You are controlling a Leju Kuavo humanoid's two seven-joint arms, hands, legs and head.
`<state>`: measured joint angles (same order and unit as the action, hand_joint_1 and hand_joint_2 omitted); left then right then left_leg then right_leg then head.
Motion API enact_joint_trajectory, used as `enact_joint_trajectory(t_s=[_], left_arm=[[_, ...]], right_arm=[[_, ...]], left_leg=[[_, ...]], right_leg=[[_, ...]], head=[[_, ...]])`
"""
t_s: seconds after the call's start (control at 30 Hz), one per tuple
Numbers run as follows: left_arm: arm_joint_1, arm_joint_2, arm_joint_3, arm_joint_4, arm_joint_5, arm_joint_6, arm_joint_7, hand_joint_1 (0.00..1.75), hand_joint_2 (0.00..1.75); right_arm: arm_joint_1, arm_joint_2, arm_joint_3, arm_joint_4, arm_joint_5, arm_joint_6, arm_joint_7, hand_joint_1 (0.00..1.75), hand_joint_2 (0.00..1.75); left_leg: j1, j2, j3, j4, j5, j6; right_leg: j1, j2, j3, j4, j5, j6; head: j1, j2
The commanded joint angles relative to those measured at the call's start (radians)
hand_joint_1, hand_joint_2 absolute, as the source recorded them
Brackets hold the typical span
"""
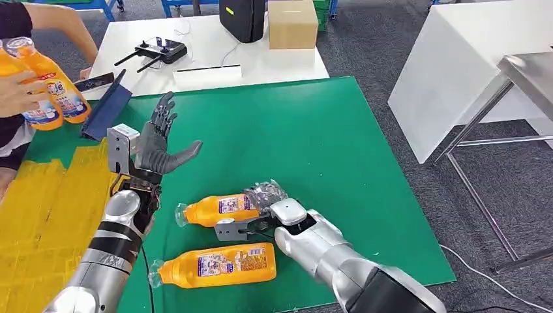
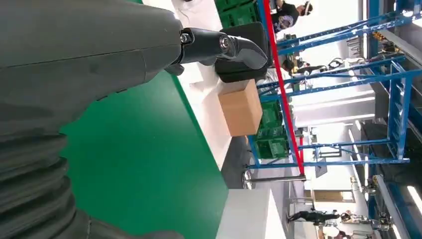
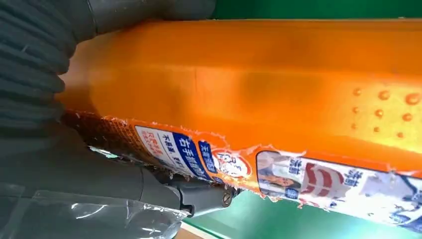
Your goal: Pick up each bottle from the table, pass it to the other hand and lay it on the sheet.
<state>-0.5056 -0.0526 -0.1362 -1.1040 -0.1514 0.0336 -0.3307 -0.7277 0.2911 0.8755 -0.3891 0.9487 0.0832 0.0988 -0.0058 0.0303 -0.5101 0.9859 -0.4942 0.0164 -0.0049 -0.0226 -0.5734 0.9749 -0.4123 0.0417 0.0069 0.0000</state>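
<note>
Two orange bottles lie on the green table top [image 1: 313,137]. My right hand [image 1: 266,195] grips the base end of the farther bottle [image 1: 218,210], whose cap points left. In the right wrist view that bottle [image 3: 259,84] runs across the picture with my thumb [image 3: 149,12] over it and my fingers [image 3: 164,191] beneath. The nearer bottle [image 1: 215,264] lies free by the front edge. My left hand [image 1: 160,140] is raised above the table, open and holding nothing; its thumb [image 2: 219,46] points out over the green. The yellow sheet [image 1: 45,215] covers the table's left part.
A person at the far left holds two orange bottles [image 1: 45,88]. A dark blue folded piece [image 1: 107,101] lies near them. Behind the green top, a white table carries a remote controller [image 1: 160,51], a black bag [image 1: 242,19] and a cardboard box [image 1: 293,23]. Metal table legs [image 1: 482,130] stand to the right.
</note>
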Motion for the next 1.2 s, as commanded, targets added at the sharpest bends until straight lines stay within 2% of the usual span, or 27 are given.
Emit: enact_joint_trajectory(t_s=[0.03,0.13,0.23,0.3,0.33,0.43,0.53,0.6,0.77,0.83,1.07,1.2], left_arm=[[0.075,0.073,0.038,-0.038,0.051,-0.047,-0.027,0.00,1.75],[0.120,0.079,0.082,-0.083,0.038,-0.104,-0.027,0.00,1.75],[0.150,0.060,0.073,-0.139,-0.006,-0.102,-0.003,0.00,1.75],[0.167,0.055,0.056,-0.170,-0.020,-0.094,0.012,0.00,1.75],[0.182,0.048,0.035,-0.196,-0.021,-0.096,0.023,0.00,1.75],[0.194,0.028,-0.021,-0.228,-0.021,-0.065,0.052,0.00,1.75],[0.177,0.015,-0.095,-0.223,-0.022,-0.033,0.075,0.00,1.75],[0.163,0.010,-0.134,-0.214,-0.019,-0.021,0.081,0.00,1.75],[0.153,0.031,-0.159,-0.221,0.012,-0.032,0.080,0.00,1.75],[0.156,0.042,-0.162,-0.233,0.042,-0.057,0.077,0.00,1.75],[0.148,0.056,-0.161,-0.233,0.137,-0.136,0.066,0.00,1.75],[0.129,0.057,-0.191,-0.227,0.191,-0.207,0.065,0.00,1.75]], right_arm=[[0.000,0.043,-0.002,0.056,-0.013,-0.072,0.027,1.75,1.75],[0.022,0.047,-0.104,0.001,-0.076,-0.280,-0.021,1.75,1.75],[0.083,0.006,-0.209,-0.119,-0.120,-0.511,-0.115,1.75,1.75],[0.132,-0.018,-0.270,-0.213,-0.136,-0.622,-0.174,1.75,1.75],[0.207,-0.036,-0.359,-0.347,-0.222,-0.734,-0.285,1.75,1.75],[0.323,-0.072,-0.462,-0.550,-0.348,-0.700,-0.372,1.75,1.75],[0.397,-0.082,-0.553,-0.653,-0.536,-0.629,-0.475,1.75,1.75],[0.421,-0.086,-0.590,-0.680,-0.622,-0.577,-0.502,1.75,1.75],[0.396,-0.072,-0.595,-0.625,-0.664,-0.515,-0.495,1.75,1.75],[0.379,-0.061,-0.579,-0.589,-0.671,-0.489,-0.493,1.75,1.75],[0.342,-0.051,-0.536,-0.532,-0.668,-0.468,-0.500,1.75,1.75],[0.309,-0.046,-0.461,-0.499,-0.632,-0.426,-0.501,1.75,1.75]], left_leg=[[0.001,-0.001,0.002,-0.001,0.000,-0.002],[0.001,0.003,0.001,-0.001,-0.001,-0.001],[0.002,0.001,0.000,0.000,-0.001,-0.002],[0.002,-0.004,-0.002,0.001,0.000,-0.002],[0.001,-0.004,-0.004,0.000,0.000,-0.001],[0.002,-0.005,-0.003,0.000,0.000,-0.001],[0.002,-0.010,-0.003,0.001,-0.001,-0.001],[0.001,-0.014,-0.005,0.001,0.000,-0.001],[0.001,-0.010,-0.006,0.002,0.000,-0.001],[0.000,-0.005,-0.006,0.001,0.000,-0.001],[0.000,-0.003,-0.005,0.001,0.000,-0.001],[0.001,-0.003,-0.005,0.001,0.000,-0.001]], right_leg=[[0.001,0.003,0.002,-0.002,0.000,-0.001],[0.000,0.007,0.000,0.000,0.001,-0.001],[0.001,0.005,-0.001,0.001,0.000,-0.001],[0.002,0.001,-0.002,0.001,-0.001,-0.001],[0.001,0.000,-0.003,0.001,0.000,0.000],[0.002,-0.001,-0.001,-0.001,-0.001,0.000],[0.001,-0.004,0.000,-0.001,-0.002,0.000],[0.001,-0.008,0.000,-0.002,-0.002,0.000],[0.000,-0.004,-0.002,-0.001,-0.001,-0.001],[-0.001,-0.001,-0.004,-0.001,0.000,-0.001],[0.000,0.000,-0.004,0.001,0.000,-0.001],[0.000,0.002,-0.005,0.002,0.000,-0.001]], head=[[0.000,0.000],[0.000,0.000],[0.000,0.000],[0.000,0.000],[0.000,0.000],[0.001,0.000],[0.000,0.000],[0.000,0.000],[0.000,0.000],[0.000,0.000],[0.000,0.000],[0.000,0.000]])
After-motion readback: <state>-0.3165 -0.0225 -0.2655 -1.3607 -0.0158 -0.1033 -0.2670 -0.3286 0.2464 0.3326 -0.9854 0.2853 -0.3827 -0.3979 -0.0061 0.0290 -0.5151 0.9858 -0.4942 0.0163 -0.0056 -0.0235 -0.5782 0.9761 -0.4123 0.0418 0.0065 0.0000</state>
